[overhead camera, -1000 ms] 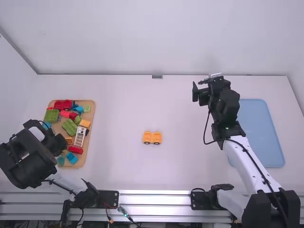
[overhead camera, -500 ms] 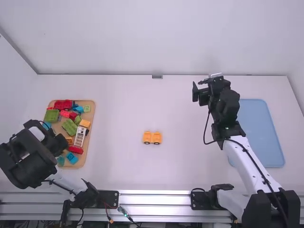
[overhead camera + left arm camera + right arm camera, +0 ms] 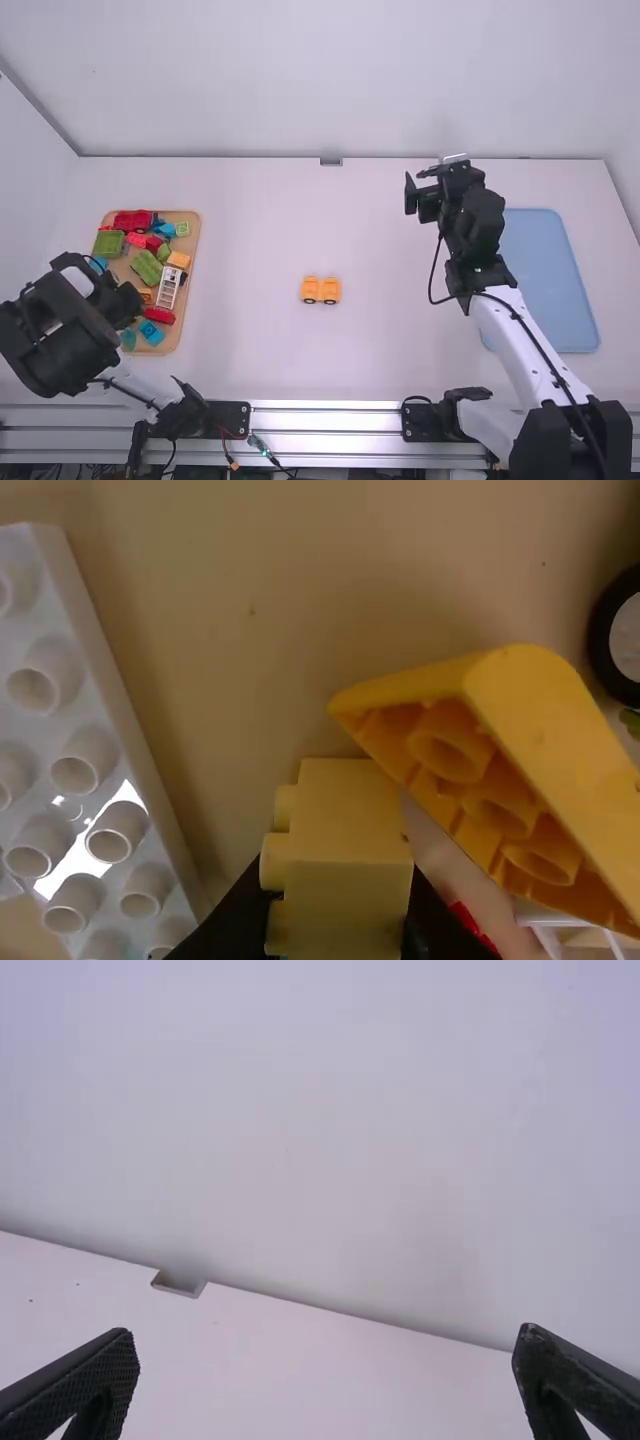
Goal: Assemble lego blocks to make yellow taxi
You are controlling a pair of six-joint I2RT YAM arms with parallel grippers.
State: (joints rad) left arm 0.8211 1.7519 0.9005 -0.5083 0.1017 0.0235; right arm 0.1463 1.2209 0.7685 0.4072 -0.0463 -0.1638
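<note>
Left jaws pinch yellow block (image 3: 345, 830) at tray (image 3: 190, 245). Car base (image 3: 321, 290) sits on tabletop (image 3: 250, 350), right of them, so carry likely goes rightward. Right jaws spread, empty.

right gripper (image 3: 417, 184) — fingers (image 3: 75, 1385) apart | table (image 3: 300, 1370) meets wall (image 3: 320, 1140) | grey fitting (image 3: 180, 1284) — at seam

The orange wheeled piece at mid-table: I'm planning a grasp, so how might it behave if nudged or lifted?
The orange wheeled piece may well roll sideways if nudged, given its dark wheels. Its blocky, plastic-looking body should probably stay stiff when lifted.
</note>
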